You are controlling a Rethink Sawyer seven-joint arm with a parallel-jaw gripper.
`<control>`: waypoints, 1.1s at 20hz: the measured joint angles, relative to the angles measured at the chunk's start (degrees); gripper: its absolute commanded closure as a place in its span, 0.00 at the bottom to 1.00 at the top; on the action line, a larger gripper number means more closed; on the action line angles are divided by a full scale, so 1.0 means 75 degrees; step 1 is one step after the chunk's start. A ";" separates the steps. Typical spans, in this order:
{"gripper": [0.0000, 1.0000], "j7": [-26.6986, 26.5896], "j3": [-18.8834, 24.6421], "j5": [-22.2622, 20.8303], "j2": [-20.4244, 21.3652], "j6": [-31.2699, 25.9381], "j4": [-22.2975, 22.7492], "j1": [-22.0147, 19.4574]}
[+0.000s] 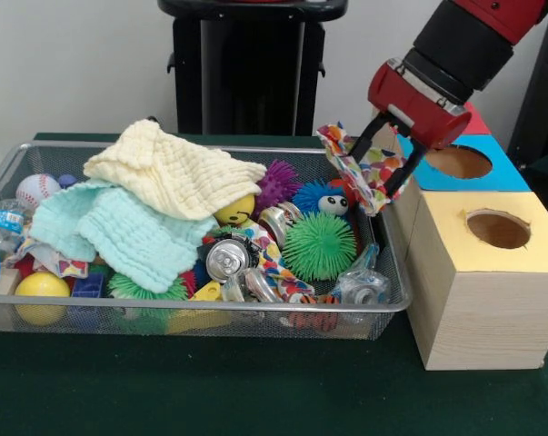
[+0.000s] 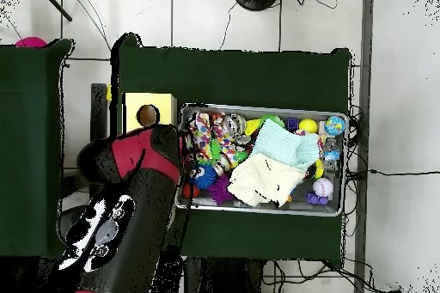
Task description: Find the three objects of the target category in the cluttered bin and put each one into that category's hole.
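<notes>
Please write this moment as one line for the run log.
gripper: open, multicoloured patterned cloth hanging on a finger | position: between wire-mesh bin and blue-topped wooden box | cloth: lifted, not yet in hole

No text, label, brand, number or sign can be read in either view. The crushed cans (image 1: 228,258) and the small bottles (image 1: 3,221) in the wire bin (image 1: 396,304) show no legible print.

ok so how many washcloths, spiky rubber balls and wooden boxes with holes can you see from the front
Waffle-weave washcloths: 2, pale yellow and mint green
Spiky rubber balls: 4, big green, purple, blue with eyes, green under the cloths
Wooden boxes with round holes: 3, yellow-topped, blue-topped and red-topped
Total: 9
</notes>
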State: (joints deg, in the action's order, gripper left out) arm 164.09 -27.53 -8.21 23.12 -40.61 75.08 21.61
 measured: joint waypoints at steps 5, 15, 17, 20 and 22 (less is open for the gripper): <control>0.00 0.0029 -0.0119 0.0659 -0.0091 0.0000 0.0014 0.0234; 0.00 0.0863 -0.0868 0.1646 -0.0615 0.0006 0.0013 0.1152; 0.00 0.1106 -0.0993 0.1797 -0.0684 0.0000 0.0015 0.1258; 0.00 0.1589 -0.1209 0.2084 -0.0842 0.0002 0.0014 0.1435; 0.00 0.1725 -0.1273 0.2170 -0.0892 0.0003 0.0013 0.1477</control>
State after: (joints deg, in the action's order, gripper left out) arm 177.03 -37.08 8.07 16.43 -40.59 75.18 32.69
